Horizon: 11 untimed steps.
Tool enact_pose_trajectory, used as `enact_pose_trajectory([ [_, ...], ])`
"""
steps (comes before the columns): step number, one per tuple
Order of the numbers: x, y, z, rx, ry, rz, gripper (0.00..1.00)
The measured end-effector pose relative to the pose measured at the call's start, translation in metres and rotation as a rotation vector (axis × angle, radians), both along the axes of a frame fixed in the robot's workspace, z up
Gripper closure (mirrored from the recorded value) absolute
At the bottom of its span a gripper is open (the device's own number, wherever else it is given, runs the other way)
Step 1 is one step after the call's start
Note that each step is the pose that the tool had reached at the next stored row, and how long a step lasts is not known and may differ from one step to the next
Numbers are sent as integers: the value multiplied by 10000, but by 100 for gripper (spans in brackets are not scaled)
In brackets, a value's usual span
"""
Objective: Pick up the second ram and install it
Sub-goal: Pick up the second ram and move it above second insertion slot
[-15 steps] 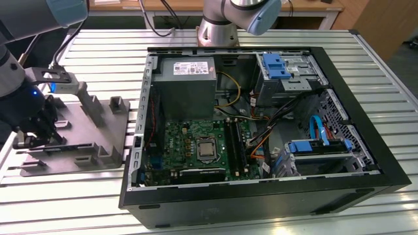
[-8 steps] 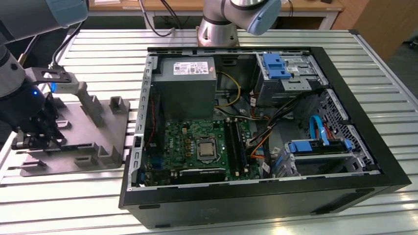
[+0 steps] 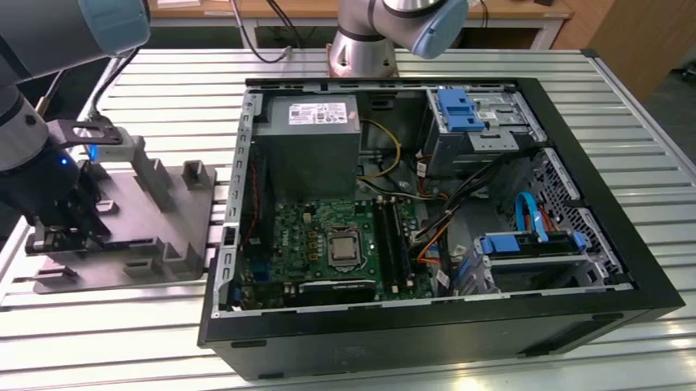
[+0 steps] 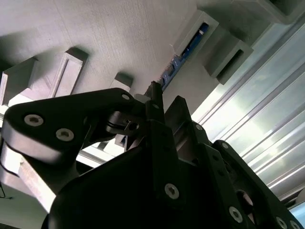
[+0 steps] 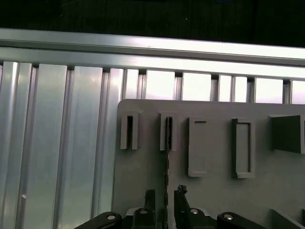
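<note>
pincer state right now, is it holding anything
Pincer: open, one finger on each side of the memory stick that stands in the grey holder, with a gap on both sides, so it is not gripping it.

Open black PC case (image 3: 435, 324) on slatted table (image 3: 174, 90); grey power supply (image 3: 310, 151), green motherboard (image 3: 293, 236) inside; grey tray (image 3: 179, 224) beside.

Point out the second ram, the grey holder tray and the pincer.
second ram (image 5: 167, 162), first wrist view: on its thin dark edge.
grey holder tray (image 5: 217, 195), first wrist view: on its bare flat base.
pincer (image 5: 165, 193), first wrist view: midway between its fingertips.
</note>
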<state>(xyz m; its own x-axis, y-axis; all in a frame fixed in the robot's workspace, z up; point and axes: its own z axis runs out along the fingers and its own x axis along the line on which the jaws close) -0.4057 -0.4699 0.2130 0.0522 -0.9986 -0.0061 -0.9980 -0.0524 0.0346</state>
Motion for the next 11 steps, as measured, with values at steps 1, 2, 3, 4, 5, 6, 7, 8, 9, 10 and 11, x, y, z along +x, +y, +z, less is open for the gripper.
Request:
enact_pose_trajectory([
  [1,0,0,-18,2,0,-3,70],
  [2,-1,0,-37,3,0,-6,70],
  [3,-1,0,-55,4,0,-9,70],
  [4,-1,0,-72,5,0,-10,70],
  [5,-1,0,-91,6,2,-13,70],
  [6,-1,0,-110,7,0,-15,70],
  [7,-1,0,-128,7,0,-17,70],
  [8,-1,0,-145,7,1,-17,70],
  [9,-1,0,-163,7,1,-18,70],
  [10,-1,0,-181,7,0,-18,70],
  [11,-1,0,-199,7,1,-18,70],
])
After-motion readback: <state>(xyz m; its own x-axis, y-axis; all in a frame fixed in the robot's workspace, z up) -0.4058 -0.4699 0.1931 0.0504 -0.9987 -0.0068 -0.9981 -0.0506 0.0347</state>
